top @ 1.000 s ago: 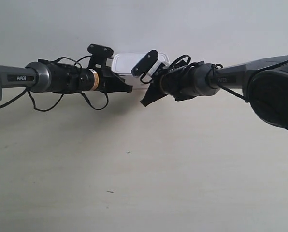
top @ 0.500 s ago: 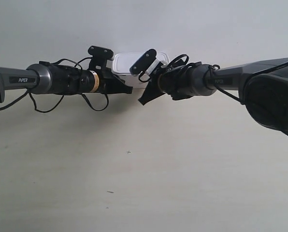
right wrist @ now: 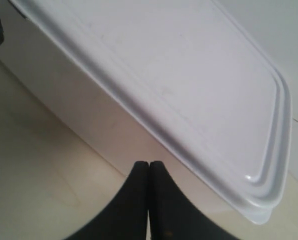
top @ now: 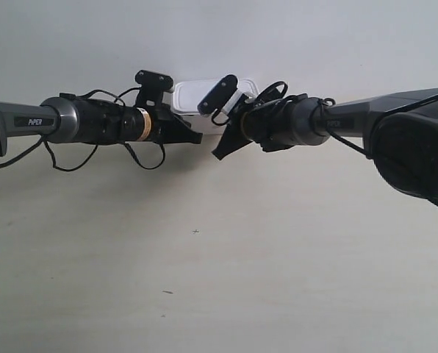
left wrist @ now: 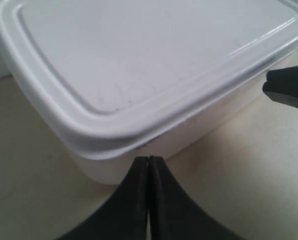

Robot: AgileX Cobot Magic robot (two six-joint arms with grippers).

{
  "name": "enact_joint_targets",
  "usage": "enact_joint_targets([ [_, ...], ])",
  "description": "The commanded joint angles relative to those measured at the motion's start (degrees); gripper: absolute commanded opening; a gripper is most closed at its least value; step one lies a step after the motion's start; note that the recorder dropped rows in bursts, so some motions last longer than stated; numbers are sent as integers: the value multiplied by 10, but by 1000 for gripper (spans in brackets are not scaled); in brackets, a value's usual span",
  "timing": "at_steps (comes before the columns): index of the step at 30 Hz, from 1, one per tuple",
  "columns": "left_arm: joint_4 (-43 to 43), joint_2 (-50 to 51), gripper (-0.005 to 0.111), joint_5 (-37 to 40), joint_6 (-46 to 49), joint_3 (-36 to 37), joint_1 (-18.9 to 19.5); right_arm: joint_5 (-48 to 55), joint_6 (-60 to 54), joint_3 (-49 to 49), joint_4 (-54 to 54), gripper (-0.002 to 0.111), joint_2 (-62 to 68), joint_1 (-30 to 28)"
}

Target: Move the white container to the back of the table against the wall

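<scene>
**Exterior view: both arms meet at the white container by the wall**

From where I stand, the white container [top: 192, 95] sits at the far edge of the table [top: 204, 279], right where the pale surface meets the wall [top: 314, 37]. The arm at the exterior view's left [top: 94, 121] and the arm at the exterior view's right [top: 292, 121] reach in level from either side. Their black ends come near each other just in front of the box and hide part of it. Much of the rimmed lid [top: 197, 92] shows above them.

Seen from the left wrist, the left gripper [left wrist: 149, 159] has its two fingers pressed flat together with no gap, and it grips nothing. Its tip points at a rounded corner of the container [left wrist: 139, 60], low on the side wall under the lid's rim. A black tip [left wrist: 289, 90] pokes in from the edge beside the box, probably the other claw.

The right wrist view shows the same: the right gripper [right wrist: 149, 163] is closed tight on itself, empty, aimed at the long side of the container [right wrist: 179, 75].

Whether either tip actually presses on the plastic, or whether the box touches the wall, I cannot tell from these angles.
</scene>
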Motion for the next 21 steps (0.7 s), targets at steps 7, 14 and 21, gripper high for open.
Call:
enact_joint_targets([
  [7, 54, -9, 0, -15, -66, -4, 2, 29, -3, -11, 22, 0, -1, -10],
  [14, 54, -9, 0, 10, -77, -3, 4, 17, -3, -11, 26, 0, -1, -5],
  [21, 53, -9, 0, 23, -64, -3, 4, 16, -7, -11, 48, 0, -1, 1],
])
